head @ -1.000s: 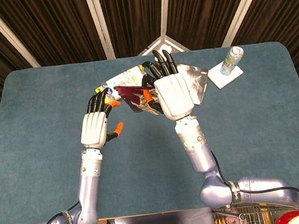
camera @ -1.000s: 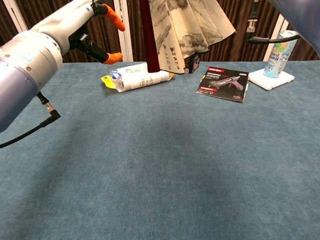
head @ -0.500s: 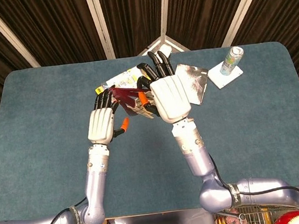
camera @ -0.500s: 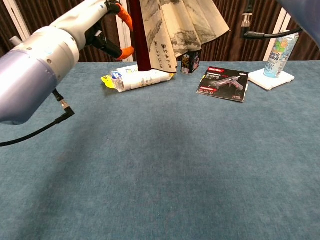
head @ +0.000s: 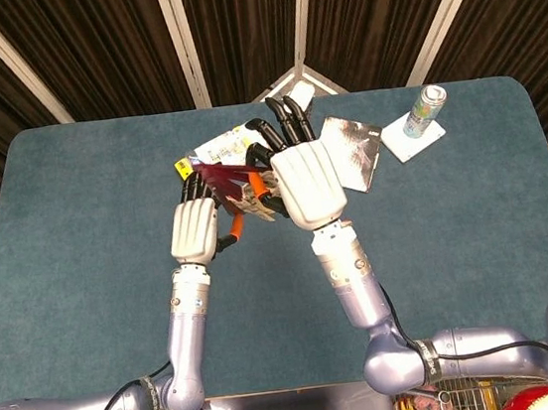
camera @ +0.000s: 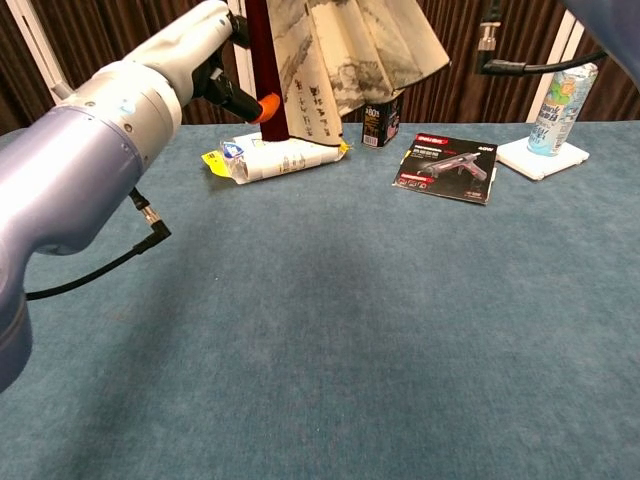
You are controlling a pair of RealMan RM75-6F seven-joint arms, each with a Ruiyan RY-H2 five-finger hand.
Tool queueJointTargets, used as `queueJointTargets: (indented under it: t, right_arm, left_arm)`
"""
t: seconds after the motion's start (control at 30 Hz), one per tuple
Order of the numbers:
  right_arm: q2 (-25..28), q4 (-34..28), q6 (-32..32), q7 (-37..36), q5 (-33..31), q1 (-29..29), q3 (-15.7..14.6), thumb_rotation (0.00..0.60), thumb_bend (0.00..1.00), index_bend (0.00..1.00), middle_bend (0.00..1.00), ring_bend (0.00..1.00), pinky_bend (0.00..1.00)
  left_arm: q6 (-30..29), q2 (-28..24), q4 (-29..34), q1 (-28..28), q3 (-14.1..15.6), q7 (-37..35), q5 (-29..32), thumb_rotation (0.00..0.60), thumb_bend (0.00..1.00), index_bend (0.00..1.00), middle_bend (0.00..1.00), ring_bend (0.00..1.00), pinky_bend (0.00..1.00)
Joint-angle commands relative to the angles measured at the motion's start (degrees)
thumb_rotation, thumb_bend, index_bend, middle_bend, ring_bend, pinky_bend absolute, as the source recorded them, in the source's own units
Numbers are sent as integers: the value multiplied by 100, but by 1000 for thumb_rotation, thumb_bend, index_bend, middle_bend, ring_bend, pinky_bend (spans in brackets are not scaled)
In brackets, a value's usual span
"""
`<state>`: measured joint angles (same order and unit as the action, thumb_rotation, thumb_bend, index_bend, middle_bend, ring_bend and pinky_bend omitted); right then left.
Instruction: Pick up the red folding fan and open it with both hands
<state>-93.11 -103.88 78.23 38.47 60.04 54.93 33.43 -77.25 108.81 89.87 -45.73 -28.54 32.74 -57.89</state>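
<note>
At frame centre our left hand (head: 195,230) pinches the dark red outer rib of the fan (head: 229,178), while our right hand (head: 303,183) grips its other side. The fan hangs partly spread above the table (head: 78,239). Behind it lies a packet (camera: 280,157); a booklet (camera: 448,167) and can (camera: 559,108) sit at right.

The table (camera: 330,330) is covered in matt blue-green cloth with a felt-like nap. The fan (camera: 340,50) shows a dark red glossy guard stick and matt printed paper leaves. The arms are smooth satin lilac metal, the left hand (head: 195,230) and right hand (head: 303,183) backed in white plastic; far right, the can (camera: 561,108) looks shiny metal.
</note>
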Motion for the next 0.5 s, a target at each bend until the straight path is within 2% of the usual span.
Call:
queueJointTargets:
  t: [0.03, 0.5]
  right_arm:
    - [24, -9, 15, -22, -11, -17, -34, 600, 696, 784, 289, 72, 45]
    - [247, 148, 87, -200, -69, -284, -343, 600, 696, 784, 289, 72, 45]
  left_arm:
    - [-32, -14, -39, 0, 2, -41, -26, 600, 621, 642, 112, 0, 0]
    - [-137, -572, 221, 270, 118, -171, -133, 600, 635, 651, 114, 0, 0]
